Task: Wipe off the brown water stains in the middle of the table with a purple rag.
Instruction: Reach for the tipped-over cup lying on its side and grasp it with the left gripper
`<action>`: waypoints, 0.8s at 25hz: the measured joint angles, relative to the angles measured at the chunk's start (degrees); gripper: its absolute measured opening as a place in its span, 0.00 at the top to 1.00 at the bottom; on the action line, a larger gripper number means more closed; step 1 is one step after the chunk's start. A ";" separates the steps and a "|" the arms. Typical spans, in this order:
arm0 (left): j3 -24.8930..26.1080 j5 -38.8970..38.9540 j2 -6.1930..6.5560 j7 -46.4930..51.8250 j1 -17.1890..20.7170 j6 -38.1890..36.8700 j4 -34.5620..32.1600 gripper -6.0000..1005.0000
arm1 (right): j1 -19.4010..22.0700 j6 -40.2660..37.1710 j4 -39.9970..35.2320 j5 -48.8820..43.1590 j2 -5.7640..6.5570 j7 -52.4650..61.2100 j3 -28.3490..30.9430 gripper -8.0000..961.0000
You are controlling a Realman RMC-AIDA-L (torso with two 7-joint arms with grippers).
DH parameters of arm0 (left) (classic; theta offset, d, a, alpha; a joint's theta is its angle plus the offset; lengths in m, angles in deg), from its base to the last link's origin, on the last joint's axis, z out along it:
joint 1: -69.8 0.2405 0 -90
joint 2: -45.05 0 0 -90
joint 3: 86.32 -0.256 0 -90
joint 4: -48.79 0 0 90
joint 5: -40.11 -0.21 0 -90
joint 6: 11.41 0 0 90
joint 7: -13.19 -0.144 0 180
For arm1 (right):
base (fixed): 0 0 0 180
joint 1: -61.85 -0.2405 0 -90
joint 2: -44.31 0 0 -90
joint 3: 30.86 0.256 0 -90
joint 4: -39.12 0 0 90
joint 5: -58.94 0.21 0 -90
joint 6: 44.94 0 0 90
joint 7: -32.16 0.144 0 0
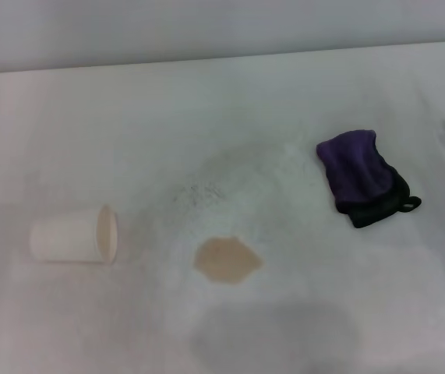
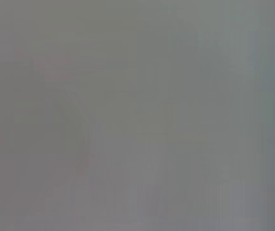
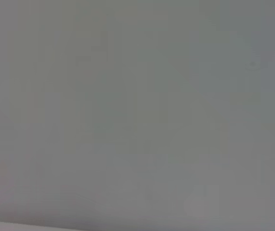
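Head view is showing the white desk stretching across the whole frame, with a grey wall running along its far edge. Near the middle, slightly toward the near side, the brown water stains are lying as 1 flat light-tan puddle, roughly oval with a point on the robot's right side. Faint grey smudges are spreading above it and a darker grey patch is sitting just below it.

The purple rag is resting bunched up on the desk to the robot's right of the puddle and farther back, well apart from it. A black edge part with a small black loop is sticking out at the rag's near right corner. Nothing is touching the rag.

On the robot's left, a white paper cup is lying on its side, its open mouth facing toward the puddle, apart from it.

At the far right edge, level with the rag's top, a small dark sliver is poking into view; I cannot tell whether it is the right hand, and I cannot tell how far open that hand is or whether it is holding anything. The left hand is not appearing anywhere.

Both wrist views are showing only a plain grey blur
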 joint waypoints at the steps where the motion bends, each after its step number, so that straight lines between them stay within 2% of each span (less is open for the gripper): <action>1: 0.00 0.00 0.00 0.00 0.00 0.00 0.00 0.11 | -0.18 -0.12 0.01 -0.05 -0.03 0.00 -0.05 0.12; 2: -0.06 -5.21 0.00 8.14 -1.46 1.40 5.17 0.11 | -0.35 -0.22 0.04 -0.08 -0.05 0.00 -0.10 0.12; 9: -0.11 -20.91 0.02 25.10 -6.24 -0.48 19.38 0.11 | -1.40 -0.51 0.65 -0.17 -0.23 0.00 -0.18 0.12; 10: -0.11 -20.91 0.02 25.10 -6.24 -0.48 19.38 0.11 | -1.56 -0.54 0.89 -0.18 -0.25 0.00 -0.18 0.12; 11: -0.15 -27.42 0.13 30.50 -8.68 -4.42 26.11 0.11 | -1.73 -0.54 1.17 -0.19 -0.28 0.00 -0.18 0.12; 20: -0.17 -45.28 0.17 39.50 -16.90 -18.96 48.56 0.11 | -2.44 -0.55 3.70 -0.20 -0.43 0.48 -0.07 0.12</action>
